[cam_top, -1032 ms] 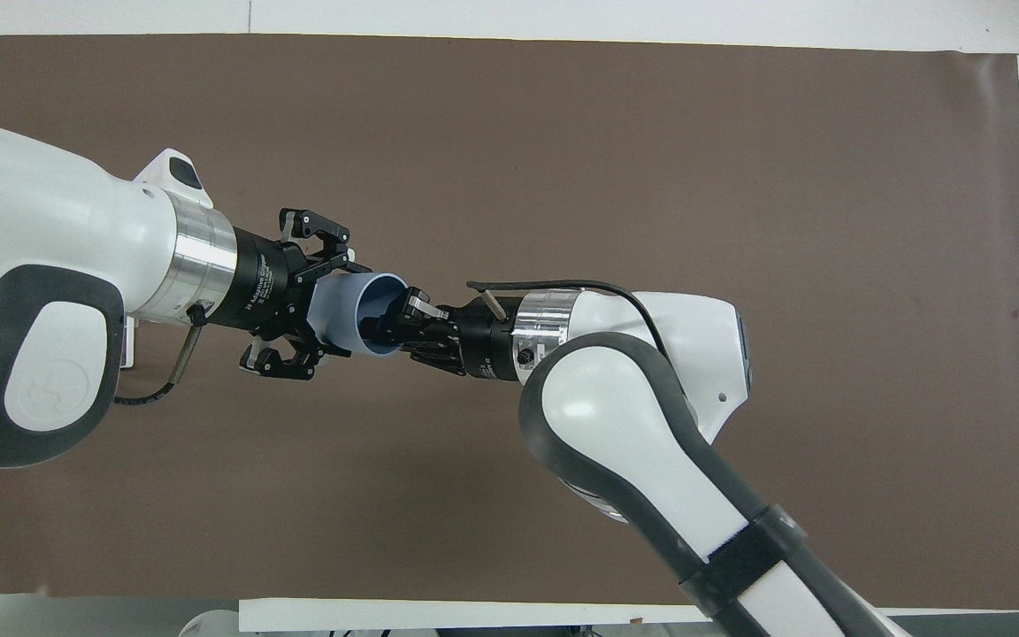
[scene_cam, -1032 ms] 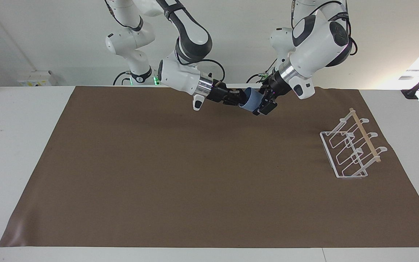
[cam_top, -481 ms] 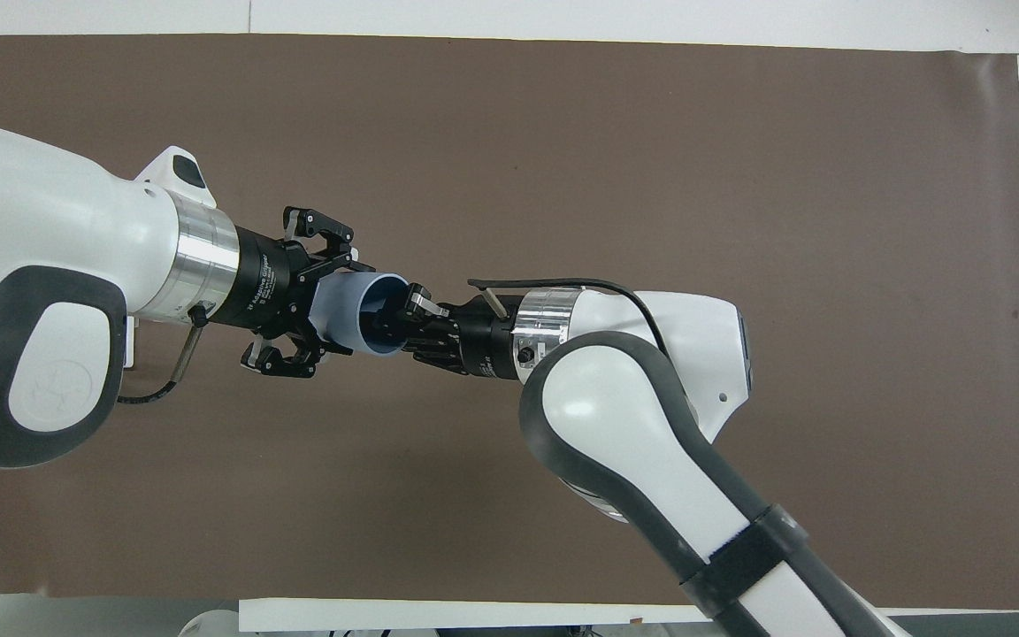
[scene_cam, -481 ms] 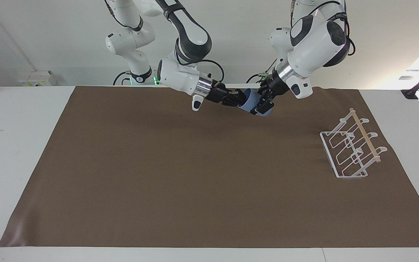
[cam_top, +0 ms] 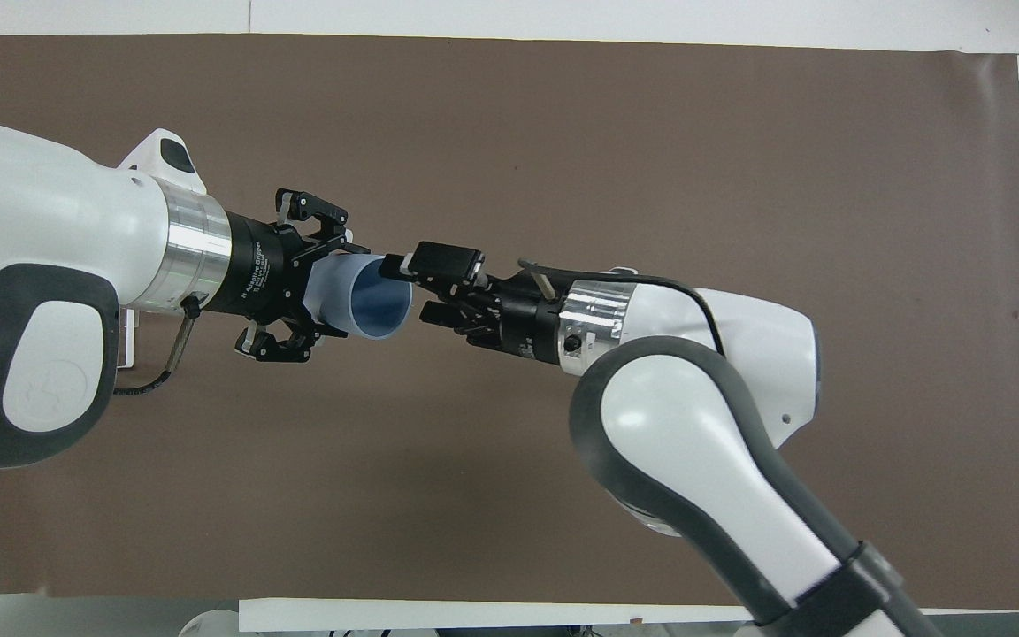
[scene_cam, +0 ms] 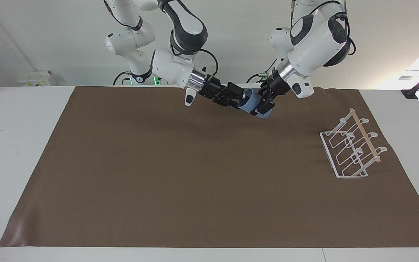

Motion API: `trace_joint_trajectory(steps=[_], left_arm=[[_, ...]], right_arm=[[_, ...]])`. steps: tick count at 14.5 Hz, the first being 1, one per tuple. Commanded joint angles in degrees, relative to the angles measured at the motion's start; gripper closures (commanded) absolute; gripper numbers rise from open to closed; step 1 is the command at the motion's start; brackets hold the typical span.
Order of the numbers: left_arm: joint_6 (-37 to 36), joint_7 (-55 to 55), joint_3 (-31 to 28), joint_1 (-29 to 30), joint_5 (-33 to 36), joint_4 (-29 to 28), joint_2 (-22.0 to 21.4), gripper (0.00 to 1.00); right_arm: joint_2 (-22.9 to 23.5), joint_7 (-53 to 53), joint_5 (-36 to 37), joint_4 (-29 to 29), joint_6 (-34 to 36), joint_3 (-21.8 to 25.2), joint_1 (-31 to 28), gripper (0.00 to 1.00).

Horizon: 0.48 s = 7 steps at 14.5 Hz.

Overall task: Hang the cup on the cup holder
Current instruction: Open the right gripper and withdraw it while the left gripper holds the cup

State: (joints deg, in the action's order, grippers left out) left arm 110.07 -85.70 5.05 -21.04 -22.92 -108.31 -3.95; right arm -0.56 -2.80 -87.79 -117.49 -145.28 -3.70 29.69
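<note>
Blue cup: held in the air over the brown mat, lying sideways, mouth toward the right gripper.
Left gripper: closed around the cup's base.
Right gripper: fingers spread apart, just outside the cup's rim, at 3 o'clock of it in the overhead view.
Cup holder: on the mat, toward the left arm's end, well apart from the cup.

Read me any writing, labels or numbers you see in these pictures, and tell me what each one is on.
White lettering on the black collar of the left claw: too small and blurred to read.
Cup, cup holder, right claw: no text visible.
</note>
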Motion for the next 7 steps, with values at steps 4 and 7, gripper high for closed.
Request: trace_joint_trajectory(steps=[4,7], left_arm=[[-1.78,-0.17,-0.83,2.05,21.12,0.47,1.05,1.0],[-4.75,-0.43,-0.83,1.27,36.21,0.73,1.57,1.0]], right_arm=[[-2.25,-0.02,17.77,0.51,13.77,0.01,-12.35,0.01],[-2.33,0.07,38.58,0.42,20.28,0.09,-18.76,0.01]])
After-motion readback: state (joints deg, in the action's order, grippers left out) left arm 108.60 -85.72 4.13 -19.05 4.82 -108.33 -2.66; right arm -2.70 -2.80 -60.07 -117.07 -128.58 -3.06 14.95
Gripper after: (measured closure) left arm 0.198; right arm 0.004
